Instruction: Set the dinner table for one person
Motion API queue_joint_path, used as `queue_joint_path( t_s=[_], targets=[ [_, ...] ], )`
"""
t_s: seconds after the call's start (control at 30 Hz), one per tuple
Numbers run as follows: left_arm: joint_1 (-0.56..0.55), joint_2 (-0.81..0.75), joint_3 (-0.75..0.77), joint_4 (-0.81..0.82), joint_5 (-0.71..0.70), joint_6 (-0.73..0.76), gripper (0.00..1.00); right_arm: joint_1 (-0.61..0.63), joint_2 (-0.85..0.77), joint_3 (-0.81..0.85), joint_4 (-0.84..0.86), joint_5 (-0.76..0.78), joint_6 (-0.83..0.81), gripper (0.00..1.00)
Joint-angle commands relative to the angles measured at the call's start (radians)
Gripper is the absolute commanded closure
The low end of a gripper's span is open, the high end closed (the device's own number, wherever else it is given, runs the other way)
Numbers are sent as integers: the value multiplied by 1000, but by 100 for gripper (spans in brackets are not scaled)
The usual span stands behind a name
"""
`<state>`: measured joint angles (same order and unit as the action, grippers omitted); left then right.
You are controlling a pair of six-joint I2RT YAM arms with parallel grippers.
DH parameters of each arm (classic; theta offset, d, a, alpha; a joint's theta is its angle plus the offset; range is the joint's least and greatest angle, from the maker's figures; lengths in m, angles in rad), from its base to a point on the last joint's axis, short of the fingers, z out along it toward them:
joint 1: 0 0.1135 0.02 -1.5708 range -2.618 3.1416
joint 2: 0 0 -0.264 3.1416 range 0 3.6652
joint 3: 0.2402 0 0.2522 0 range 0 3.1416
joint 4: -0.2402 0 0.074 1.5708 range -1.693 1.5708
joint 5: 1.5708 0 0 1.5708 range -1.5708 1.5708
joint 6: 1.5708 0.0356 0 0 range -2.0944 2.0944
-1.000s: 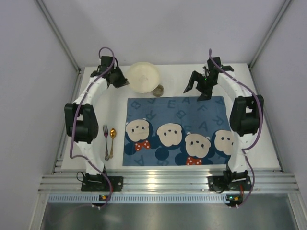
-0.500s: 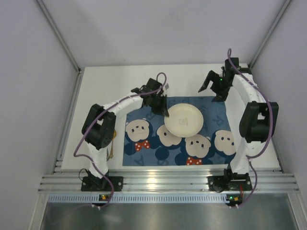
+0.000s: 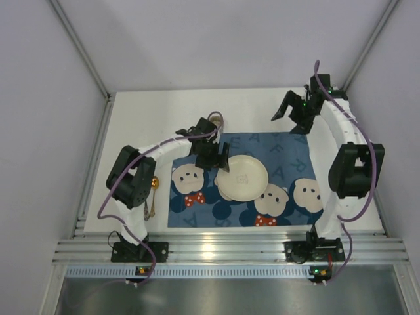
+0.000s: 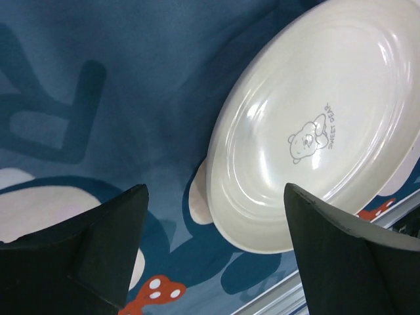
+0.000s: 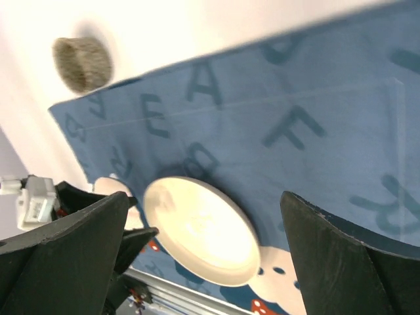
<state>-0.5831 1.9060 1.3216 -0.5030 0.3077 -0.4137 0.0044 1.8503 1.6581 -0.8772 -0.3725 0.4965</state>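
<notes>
A cream plate (image 3: pixel 242 177) with a small bear print lies flat on the blue bear placemat (image 3: pixel 289 151), which covers the middle of the white dinner table (image 3: pixel 144 111). My left gripper (image 3: pixel 213 163) hovers just left of the plate, open, with nothing between its fingers. In the left wrist view the plate (image 4: pixel 315 125) lies beyond the open left gripper (image 4: pixel 214 191), apart from both fingers. My right gripper (image 3: pixel 290 119) stands open above the placemat's back right corner. From the right wrist view the plate (image 5: pixel 200 230) shows far below the open right gripper (image 5: pixel 205 197).
A small brownish cup (image 3: pixel 215 119) stands on the table just behind the placemat; it also shows in the right wrist view as the cup (image 5: pixel 82 63). A fork and a gold spoon (image 3: pixel 153 190) lie left of the placemat, partly hidden by the left arm.
The left arm carried the plate from the back left of the table onto the placemat, lowered it and opened its jaws. The right arm shifted slightly back and right.
</notes>
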Motion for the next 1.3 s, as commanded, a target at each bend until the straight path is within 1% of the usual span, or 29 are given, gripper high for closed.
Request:
queue_joint_path(
  t_s=[0.0,0.03,0.07,0.1,0.13,0.17,0.2,0.23,0.33,0.4,0.5,0.63,0.67,0.83,0.87,0.93,0.97,1.0,1.03,1.07,1.1,1.23,1.27],
  targets=[
    [14,-131,5,-6,-71,-13,11,109,96,175,72,-74,27,0],
    [23,-151,4,-12,-81,-20,11,132,128,268,70,-77,33,0],
    [34,-192,5,-12,-99,-39,11,178,197,317,69,-80,46,0],
    [63,-212,5,-17,-107,-49,11,198,232,366,69,-82,53,0],
    [80,-234,7,-20,-108,-57,11,216,269,464,67,-82,60,0],
    [100,-275,8,-31,-114,-74,11,235,305,510,66,-83,82,0],
    [136,-295,8,-37,-137,-80,11,259,379,557,66,-89,92,0],
    [156,-335,7,-46,-143,-85,12,269,415,636,67,-92,105,0],
    [233,-409,-2,-88,-163,-88,13,298,545,748,83,-108,166,0],
    [278,-447,-27,-120,-174,-83,14,318,607,775,119,-102,174,0],
    [302,-515,-70,-159,-206,-80,15,341,657,792,156,-74,178,0],
    [312,-602,-114,-198,-251,-97,15,348,701,795,162,-36,180,2],
    [315,-616,-130,-201,-262,-108,15,350,708,795,165,-29,178,4],
    [319,-670,-156,-230,-282,-120,16,364,744,802,187,20,177,8],
    [321,-674,-151,-255,-295,-117,16,371,753,802,196,23,178,11],
    [324,-683,-150,-269,-300,-109,16,379,768,813,198,35,183,13],
    [325,-683,-147,-281,-298,-103,16,387,780,818,198,41,186,19],
    [328,-688,-147,-284,-330,-100,16,391,785,827,198,50,186,21],
    [331,-693,-145,-290,-332,-97,16,396,791,828,198,56,188,24],
    [333,-693,-142,-292,-337,-93,16,401,794,828,199,63,188,31],
    [336,-693,-140,-301,-340,-89,16,410,799,830,196,81,188,34],
    [345,-688,-124,-319,-351,-68,16,414,813,830,195,104,183,42],
    [347,-688,-116,-324,-352,-60,16,414,814,832,193,107,183,47]
  ],
)
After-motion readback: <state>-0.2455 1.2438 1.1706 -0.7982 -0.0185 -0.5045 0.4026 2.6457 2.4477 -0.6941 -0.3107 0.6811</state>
